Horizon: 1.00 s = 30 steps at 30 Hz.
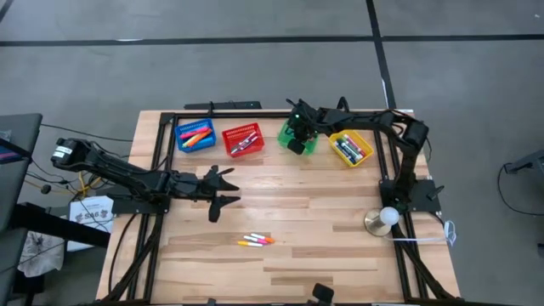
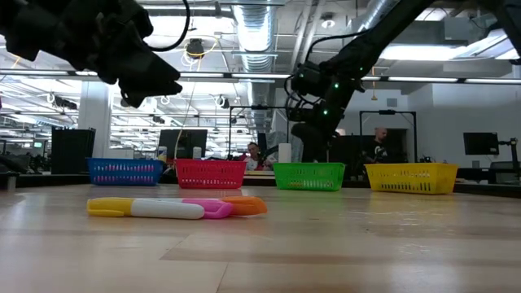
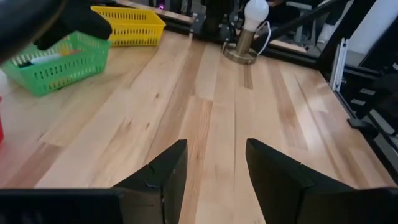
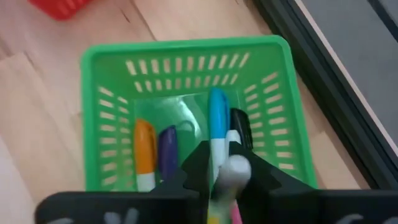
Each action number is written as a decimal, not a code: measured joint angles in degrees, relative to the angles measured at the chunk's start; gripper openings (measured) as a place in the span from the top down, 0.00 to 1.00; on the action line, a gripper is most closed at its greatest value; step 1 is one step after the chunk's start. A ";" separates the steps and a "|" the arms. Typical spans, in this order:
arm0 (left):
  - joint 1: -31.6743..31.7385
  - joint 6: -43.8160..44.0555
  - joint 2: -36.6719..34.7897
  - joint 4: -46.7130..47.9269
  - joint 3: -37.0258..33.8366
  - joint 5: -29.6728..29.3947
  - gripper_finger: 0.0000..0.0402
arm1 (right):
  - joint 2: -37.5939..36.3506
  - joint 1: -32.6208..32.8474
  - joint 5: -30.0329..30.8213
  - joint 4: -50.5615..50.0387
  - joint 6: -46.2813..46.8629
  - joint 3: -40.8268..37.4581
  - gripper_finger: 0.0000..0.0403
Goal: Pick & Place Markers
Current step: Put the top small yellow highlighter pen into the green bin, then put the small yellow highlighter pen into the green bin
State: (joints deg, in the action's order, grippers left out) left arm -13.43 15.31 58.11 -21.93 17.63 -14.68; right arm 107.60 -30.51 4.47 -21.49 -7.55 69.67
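Note:
Three markers (image 1: 255,240) lie loose on the wood near the table's front: in the low view a white one with a yellow cap (image 2: 146,209), a pink one and an orange one (image 2: 246,205). My left gripper (image 1: 223,189) hovers open above bare table, left of and behind them (image 3: 214,168). My right gripper (image 1: 297,136) hangs over the green basket (image 4: 186,53), shut on a white-bodied marker (image 4: 233,171). Orange, purple, blue and black markers lie in that basket. More markers fill the blue, red and yellow baskets. My right gripper pinches a white-bodied marker (image 4: 235,167) between its two fingers (image 4: 193,168), coming from above and pointing down into the green basket. The marker is lifted clear of the basket floor. Which part of it the fingers have cannot be told, as the view looks along them.
Four mesh baskets stand in a row along the far edge: blue (image 1: 195,136), red (image 1: 242,138), green (image 1: 299,143), yellow (image 1: 351,147). A lamp with a white bulb (image 1: 387,219) stands near the right edge. People show in the room beyond (image 2: 378,142).

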 joint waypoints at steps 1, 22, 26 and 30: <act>0.02 0.00 0.00 -0.11 0.00 -0.19 0.59 | 0.27 -0.02 0.04 0.23 0.00 0.00 0.86; 2.36 7.41 -1.14 0.05 -3.47 -0.55 0.59 | 0.28 3.16 0.15 -11.56 2.17 8.87 0.46; 2.61 7.69 -1.14 -0.15 -3.48 -0.48 0.59 | 0.28 4.07 0.11 -16.56 2.70 13.28 0.49; 2.95 7.65 -1.14 0.00 -3.48 -0.04 0.59 | 0.28 5.65 0.04 -20.15 3.03 17.33 0.52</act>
State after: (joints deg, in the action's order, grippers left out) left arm -10.48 22.96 56.97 -21.93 14.15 -14.72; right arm 107.87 -24.86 4.51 -41.64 -4.52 87.00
